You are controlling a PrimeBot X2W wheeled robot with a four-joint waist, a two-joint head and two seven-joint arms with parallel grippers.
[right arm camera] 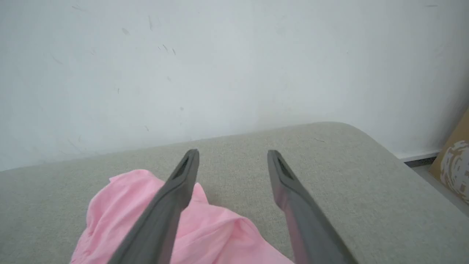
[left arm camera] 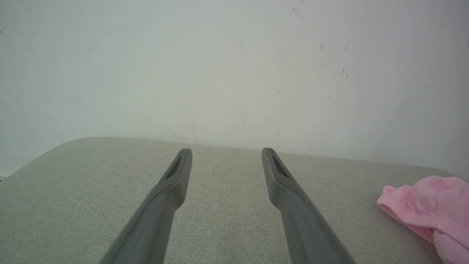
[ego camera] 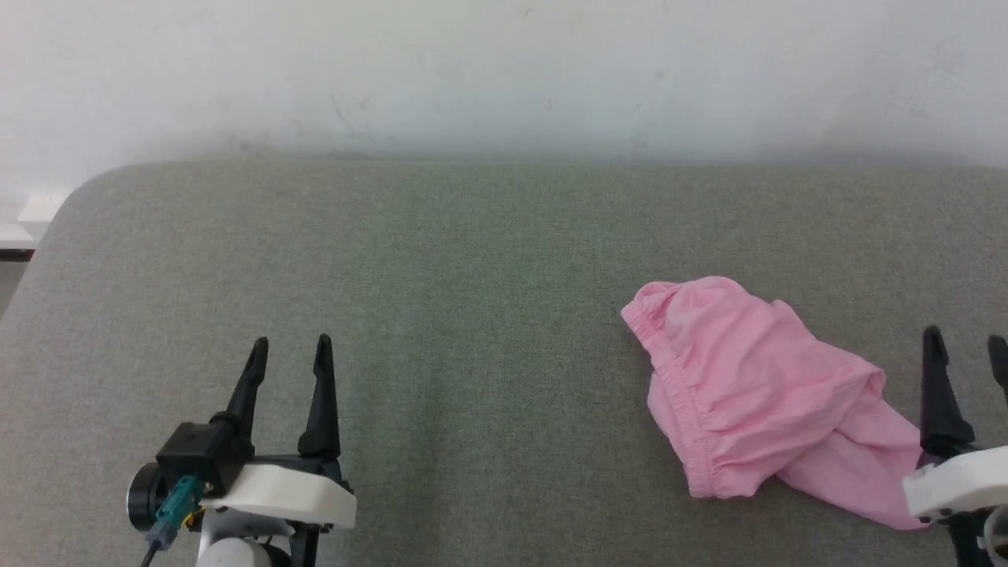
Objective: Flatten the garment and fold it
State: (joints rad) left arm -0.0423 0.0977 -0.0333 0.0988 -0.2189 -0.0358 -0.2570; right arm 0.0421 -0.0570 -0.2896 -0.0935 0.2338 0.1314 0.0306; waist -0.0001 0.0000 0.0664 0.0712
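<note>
**Item: one garment, crumpled, not held**

**Head view.** A light pink garment (ego camera: 756,386) of thin soft fabric, like shorts, lies in a loose heap. Its gathered elastic waistband curves along its left edge, and one fold trails toward the lower right. It lies on the right part of a grey-green, fabric-covered padded surface (ego camera: 472,315) with rounded corners, before a white wall (ego camera: 504,71). My left gripper (ego camera: 291,342) is well apart from it, jaws parted and empty. My right gripper (ego camera: 965,336) is just beside the trailing fold, jaws likewise parted. Whether its body touches the cloth, I cannot tell.

**Left wrist view.** My left gripper (left arm camera: 227,150) has wide jaws, with bare surface between them. The garment (left arm camera: 432,205) is far off at the right edge.

**Right wrist view.** My right gripper (right arm camera: 233,151) is spread and grips nothing. The garment (right arm camera: 121,205) lies below and left, and my left finger crosses in front of it. Brown cardboard (right arm camera: 454,165) shows at the right edge. I cannot tell if it is a box.
</note>
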